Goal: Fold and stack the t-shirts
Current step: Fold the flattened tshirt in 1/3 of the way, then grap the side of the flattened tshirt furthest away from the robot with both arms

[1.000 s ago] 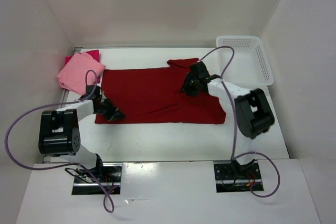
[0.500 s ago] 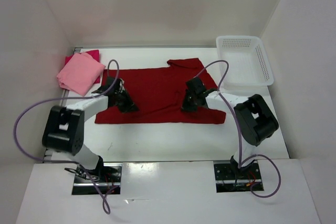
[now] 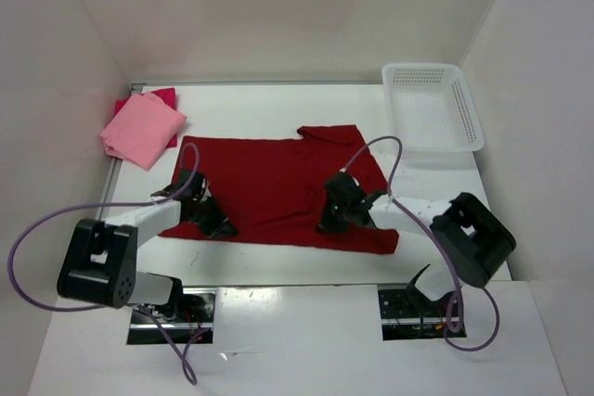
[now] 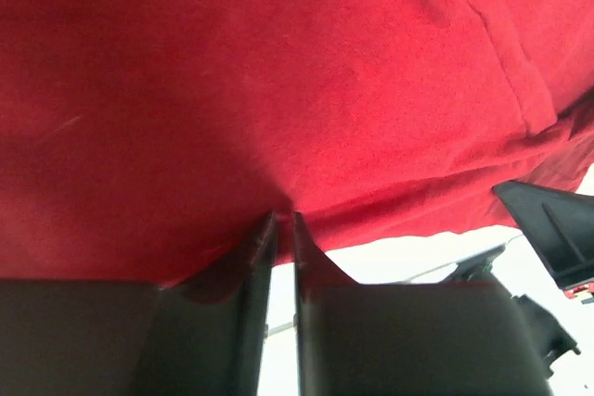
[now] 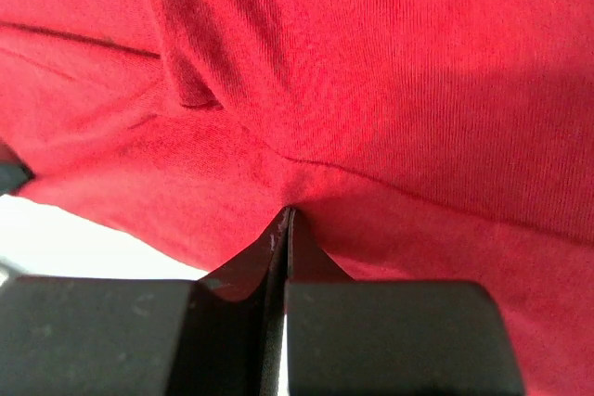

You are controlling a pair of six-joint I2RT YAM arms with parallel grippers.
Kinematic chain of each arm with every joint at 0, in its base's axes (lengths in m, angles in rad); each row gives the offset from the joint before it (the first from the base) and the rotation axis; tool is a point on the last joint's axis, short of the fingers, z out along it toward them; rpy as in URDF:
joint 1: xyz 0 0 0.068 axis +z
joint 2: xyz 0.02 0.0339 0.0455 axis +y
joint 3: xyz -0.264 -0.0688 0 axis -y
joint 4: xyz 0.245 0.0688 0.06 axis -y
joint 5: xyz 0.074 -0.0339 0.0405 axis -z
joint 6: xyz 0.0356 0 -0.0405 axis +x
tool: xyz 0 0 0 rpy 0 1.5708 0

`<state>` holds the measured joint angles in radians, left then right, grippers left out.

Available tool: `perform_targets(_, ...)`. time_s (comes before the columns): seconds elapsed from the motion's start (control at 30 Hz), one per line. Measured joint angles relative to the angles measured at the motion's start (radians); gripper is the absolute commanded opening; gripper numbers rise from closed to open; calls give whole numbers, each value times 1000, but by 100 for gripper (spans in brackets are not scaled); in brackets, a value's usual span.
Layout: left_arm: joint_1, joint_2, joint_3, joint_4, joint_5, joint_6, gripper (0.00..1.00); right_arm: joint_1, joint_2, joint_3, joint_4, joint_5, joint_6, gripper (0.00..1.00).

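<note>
The dark red t-shirt (image 3: 269, 183) lies spread across the middle of the table, its near hem close to the front edge. My left gripper (image 3: 216, 223) sits at its near left part, shut on a pinch of the cloth (image 4: 278, 71); the fabric puckers at the fingertips (image 4: 284, 217). My right gripper (image 3: 332, 220) is shut on the shirt near its right side. There the red cloth (image 5: 390, 71) gathers into a crease at the tips (image 5: 286, 210). A folded light pink t-shirt (image 3: 142, 127) rests on the magenta-pink t-shirt (image 3: 165, 96) at the far left corner.
A white perforated basket (image 3: 432, 108) stands at the far right corner. White walls close in the table on the left, back and right. In the left wrist view, part of the other arm (image 4: 552, 229) shows at the right.
The right gripper came down and closed on the red shirt. Both grippers moved toward the near edge, and the shirt slid that way with them.
</note>
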<state>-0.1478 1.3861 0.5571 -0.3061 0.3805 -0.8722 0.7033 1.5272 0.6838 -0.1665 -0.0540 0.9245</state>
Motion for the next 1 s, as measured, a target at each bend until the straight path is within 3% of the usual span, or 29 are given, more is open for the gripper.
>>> perform_targets(0.2,3,-123,4,-125,13,-3,38,15,-162,-72,-120,-14,46,12)
perform_targets(0.33,19,-115,216,-158,-26,8,38,-52,-171,54,-175,-25,-4,13)
perform_targets(0.4,55,-82,340,-111,-51,13,38,-113,-171,126,-162,-48,-37,9)
perform_targets(0.5,123,33,492,-37,-95,19,38,-174,-156,203,-156,-60,-85,9)
perform_targets(0.7,214,422,784,-16,-270,60,38,-225,-131,253,-156,-103,-153,11)
perform_targets(0.87,232,628,927,-72,-411,114,42,-230,-131,250,-148,-145,-170,12)
perform_targets(1.0,235,682,953,-89,-485,146,48,-233,-135,224,-129,-171,-176,12)
